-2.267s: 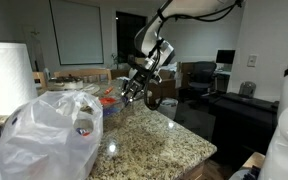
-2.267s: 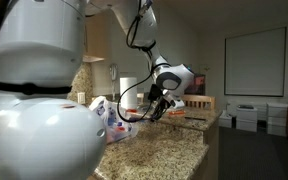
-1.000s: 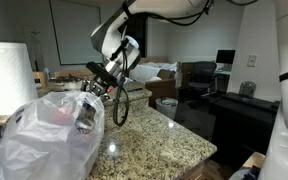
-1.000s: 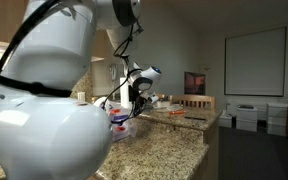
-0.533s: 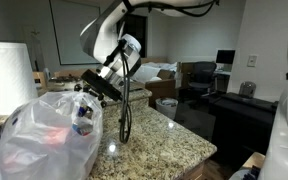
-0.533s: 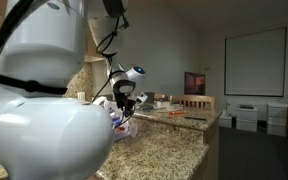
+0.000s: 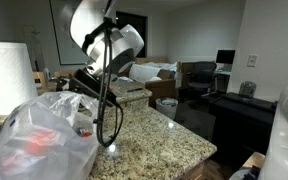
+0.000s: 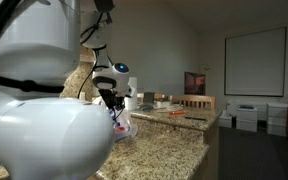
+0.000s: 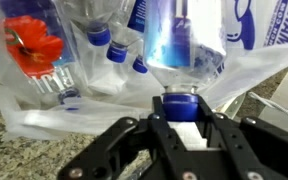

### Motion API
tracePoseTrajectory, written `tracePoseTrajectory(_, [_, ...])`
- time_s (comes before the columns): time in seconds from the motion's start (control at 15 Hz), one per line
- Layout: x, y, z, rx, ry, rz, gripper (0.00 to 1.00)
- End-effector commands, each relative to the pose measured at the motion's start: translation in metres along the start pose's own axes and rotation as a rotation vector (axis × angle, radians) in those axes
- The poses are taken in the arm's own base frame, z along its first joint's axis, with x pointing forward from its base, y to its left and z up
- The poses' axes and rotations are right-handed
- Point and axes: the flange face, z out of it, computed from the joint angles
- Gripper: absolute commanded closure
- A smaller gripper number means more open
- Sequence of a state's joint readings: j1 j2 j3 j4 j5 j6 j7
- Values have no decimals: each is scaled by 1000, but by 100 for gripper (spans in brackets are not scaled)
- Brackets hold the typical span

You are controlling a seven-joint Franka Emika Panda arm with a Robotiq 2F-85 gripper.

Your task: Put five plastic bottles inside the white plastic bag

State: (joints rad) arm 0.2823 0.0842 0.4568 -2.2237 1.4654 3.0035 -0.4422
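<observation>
The gripper (image 9: 182,120) is clamped narrowly on the blue cap (image 9: 179,100) of a clear plastic bottle (image 9: 174,45), with one dark finger on either side of the cap. In the wrist view the bottle's body points away from the camera into the mouth of the white plastic bag (image 9: 254,70). The bag's crinkled film, with blue print on it, spreads around and behind the bottle. Inside the bag lie the other bottles (image 9: 104,40), their blue caps bunched just beside the held one. Farther to the side is a bottle with a red-orange flower on its label, showing bright through the film. In an exterior view the arm bends down from above so that the gripper (image 7: 84,85) sits at the upper edge of the bag (image 7: 44,130). The bag slumps in a wide heap on the speckled granite counter (image 7: 154,140), and a red patch glows through its near side. A paper towel roll (image 7: 9,70) stands upright behind the bag. A black cable hangs from the wrist in a loop beside the bag. In an exterior view taken past the robot's large white base, the gripper (image 8: 112,100) hangs just above the bag (image 8: 124,125). From there the bottle seems to be partly within the opening, though the view is too small and dark to be sure how deep it sits.
</observation>
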Motion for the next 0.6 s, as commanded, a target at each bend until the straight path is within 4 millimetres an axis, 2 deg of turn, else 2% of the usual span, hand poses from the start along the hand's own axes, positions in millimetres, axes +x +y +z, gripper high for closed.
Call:
tracePoseTrajectory(0.0, [-3, -6, -14, 42, 33, -67, 87])
tracePoseTrajectory(0.27, [-6, 6, -1, 36, -13, -74, 87])
tracePoseTrajectory(0.53, [-14, 15, 21, 27, -95, -70, 87])
